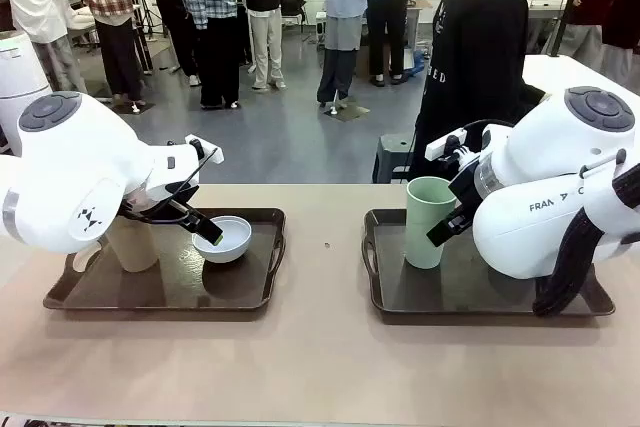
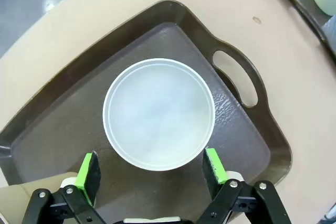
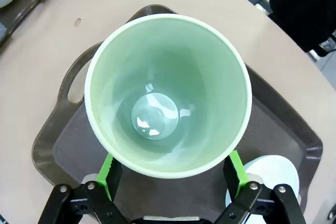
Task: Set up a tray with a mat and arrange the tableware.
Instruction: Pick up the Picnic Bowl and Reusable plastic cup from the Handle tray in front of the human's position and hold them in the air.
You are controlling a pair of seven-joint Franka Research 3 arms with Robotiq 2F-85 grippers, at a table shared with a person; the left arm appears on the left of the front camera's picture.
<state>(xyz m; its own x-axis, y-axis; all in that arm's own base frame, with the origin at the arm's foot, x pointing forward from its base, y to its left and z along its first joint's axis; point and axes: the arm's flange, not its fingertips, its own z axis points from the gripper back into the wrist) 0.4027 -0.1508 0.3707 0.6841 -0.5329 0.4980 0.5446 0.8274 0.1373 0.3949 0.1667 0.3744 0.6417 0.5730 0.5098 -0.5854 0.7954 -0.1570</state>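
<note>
A dark brown tray (image 1: 90, 299) on the left carries a tan cup (image 1: 132, 244) and a white bowl (image 1: 228, 238). My left gripper (image 1: 207, 228) hovers over that bowl (image 2: 157, 114). It is open (image 2: 152, 170), with the bowl's near rim between its green pads (image 2: 89, 171). On the right tray (image 1: 480, 299) stands a pale green cup (image 1: 430, 222). My right gripper (image 1: 447, 225) is open (image 3: 172, 176), one finger on each side of the cup (image 3: 168, 95). A light blue bowl (image 3: 268, 174) sits on the same tray (image 3: 63, 145). The mat is out of view.
Bare tan table (image 1: 325, 367) lies between the two trays and in front of them. A person in black (image 1: 480, 47) stands at the far edge behind the right tray. Other people stand farther back.
</note>
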